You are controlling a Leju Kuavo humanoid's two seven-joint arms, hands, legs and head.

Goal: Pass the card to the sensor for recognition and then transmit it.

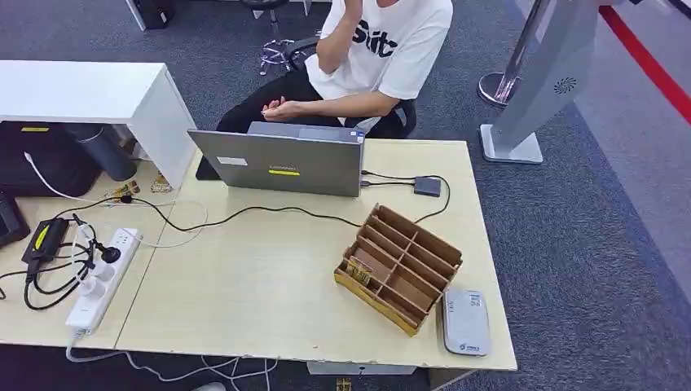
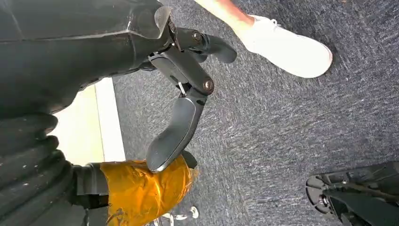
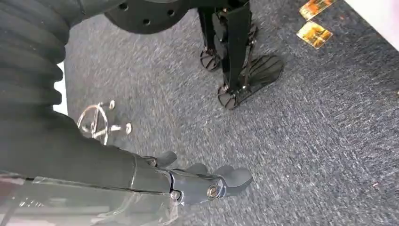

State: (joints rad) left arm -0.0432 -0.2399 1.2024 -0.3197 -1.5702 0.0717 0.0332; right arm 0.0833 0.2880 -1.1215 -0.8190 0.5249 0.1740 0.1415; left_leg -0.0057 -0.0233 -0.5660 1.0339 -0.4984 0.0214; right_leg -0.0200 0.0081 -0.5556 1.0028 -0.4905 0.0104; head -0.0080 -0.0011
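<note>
A cardboard organizer (image 1: 399,265) with several slots stands on the right part of the wooden table (image 1: 244,285). A yellowish card (image 1: 359,271) sticks up in its nearest slot. The grey-white sensor box (image 1: 465,321) lies flat beside it, at the table's front right corner. My left hand (image 2: 181,94) hangs over the carpet with its dark fingers apart and nothing in it; its thumb (image 2: 141,190) is wrapped in orange tape. My right hand (image 3: 202,181) also hangs above the carpet, fingers stretched out and holding nothing.
A person in a white shirt (image 1: 383,49) sits behind a grey laptop (image 1: 281,163) at the table's far edge. Cables and a power strip (image 1: 102,281) lie on the left. Two yellow cards (image 3: 314,34) lie on the carpet. A white shoe (image 2: 287,44) is near my left hand.
</note>
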